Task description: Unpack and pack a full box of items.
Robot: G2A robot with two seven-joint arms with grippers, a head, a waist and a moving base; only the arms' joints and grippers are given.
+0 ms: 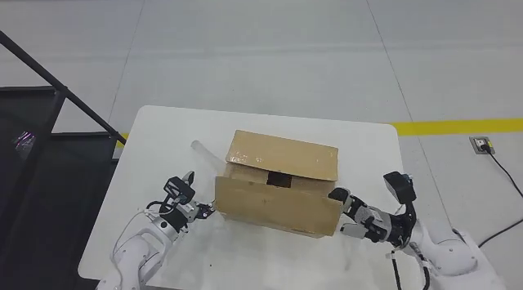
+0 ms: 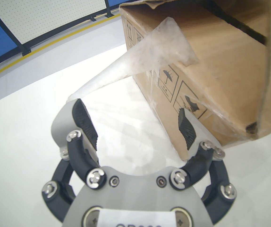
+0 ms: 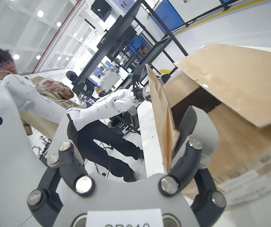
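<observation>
Brown cardboard box [image 1: 278, 192] sits in the middle of the white table [image 1: 163, 135]. Its long side runs from one claw to the other.

The left claw [image 2: 135, 126] is wide open and holds nothing. The box's short end wall is just beside one of its fingers. A clear strip of sticky tape [image 2: 154, 48] hangs off that wall, out in front of the claw.

The right claw [image 3: 128, 121] is at the other short end. It is open too. A thin brown cardboard flap [image 3: 160, 109] stands on its edge between the two fingers and touches one of them.

So I think the right claw is the nearer one for the next job. It only needs to pinch that flap and pull it away from the box. The top is open a little, with a dark gap showing.

I count one box, one tape strip, one flap between the fingers, and two claws.
</observation>
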